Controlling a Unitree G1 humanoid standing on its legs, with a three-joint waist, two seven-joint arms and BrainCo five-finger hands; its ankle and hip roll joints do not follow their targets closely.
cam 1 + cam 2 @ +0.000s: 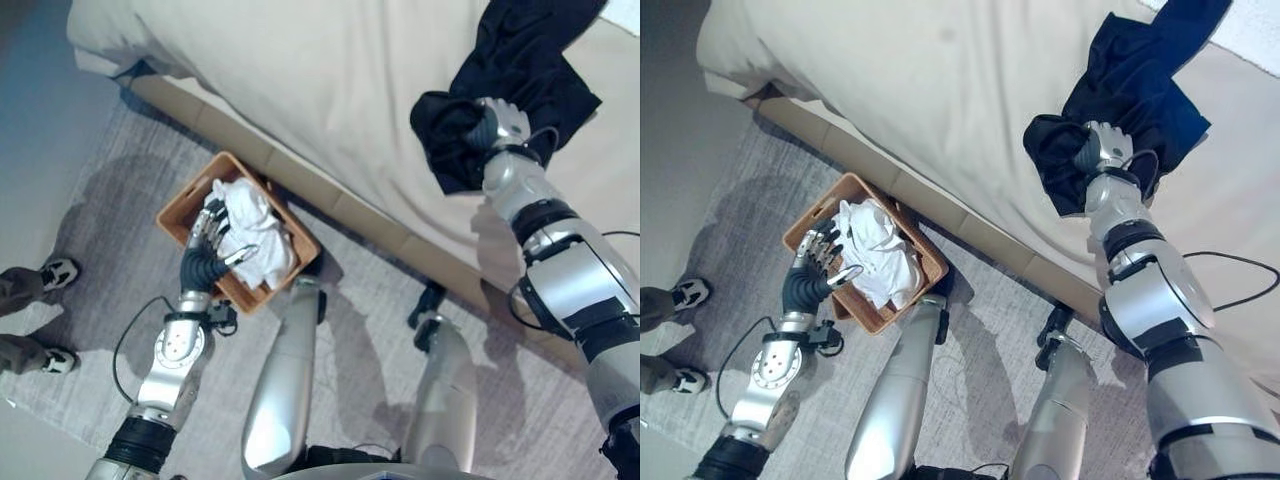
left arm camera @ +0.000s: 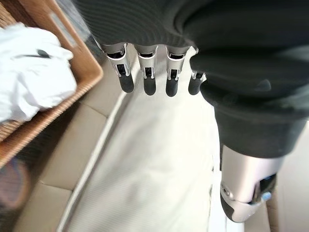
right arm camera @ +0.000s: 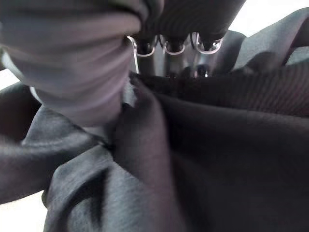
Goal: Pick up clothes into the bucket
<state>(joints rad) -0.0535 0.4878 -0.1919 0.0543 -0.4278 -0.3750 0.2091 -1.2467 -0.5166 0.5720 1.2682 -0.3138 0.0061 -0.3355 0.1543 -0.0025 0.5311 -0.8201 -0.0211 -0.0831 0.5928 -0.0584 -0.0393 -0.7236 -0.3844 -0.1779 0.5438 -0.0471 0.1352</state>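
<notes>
The step in hand is the grasp of the second garment. A dark garment (image 1: 515,75) lies crumpled on the bed (image 1: 300,90), at the far right of the scene, and the right hand (image 1: 1102,148) is sunk into its near edge. In the right wrist view the cloth bunches up against the palm and the fingers (image 3: 166,48) dip into the folds, with a ridge of fabric gathered between fingers and thumb; I judge that the hand is closed on the cloth, pinching a fold, though the fingertips themselves are buried.

The basket (image 1: 180,205) that serves as the bucket stands on the grey rug (image 1: 110,190) at the near left, just beside the foot of the bed. White clothing (image 1: 250,230) already lies heaped inside it. The left hand (image 1: 208,245) hovers over the near rim of the basket with its fingers (image 2: 147,79) straight and relaxed, holding nothing.

So the task seems about half done: one piece in, one still on the bed. The next move calls for lifting the dark garment clear of the bed, carrying it leftward and nearer across the bed edge, and lowering it over the basket before the hand lets go. Most of the cloth trails away from the hand, so it would need to rise high enough that the loose end does not drag or snag on the mattress edge.

A person's shoes (image 1: 55,272) show at the left edge of the rug, well apart from the basket.
</notes>
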